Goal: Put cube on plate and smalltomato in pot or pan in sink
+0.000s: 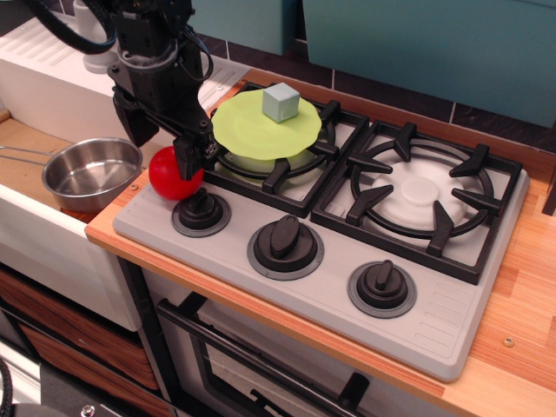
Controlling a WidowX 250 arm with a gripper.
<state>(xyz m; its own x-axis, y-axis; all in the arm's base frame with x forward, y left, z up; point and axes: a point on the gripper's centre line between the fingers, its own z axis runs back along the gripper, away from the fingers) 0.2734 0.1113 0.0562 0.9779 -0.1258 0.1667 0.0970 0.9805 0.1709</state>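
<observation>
The pale grey-blue cube rests on the lime-green plate, which lies on the left stove burner. At the stove's front left corner sits the red smalltomato. My black gripper hangs open just above and behind it. One finger covers the tomato's upper right edge, and the other finger stands off to its left. The steel pan sits in the white sink at the left, its thin handle pointing left.
Three black stove knobs line the stove's front. A second burner grate lies at the right. The ribbed drainboard and grey tap are behind the sink. Wooden counter runs along the right.
</observation>
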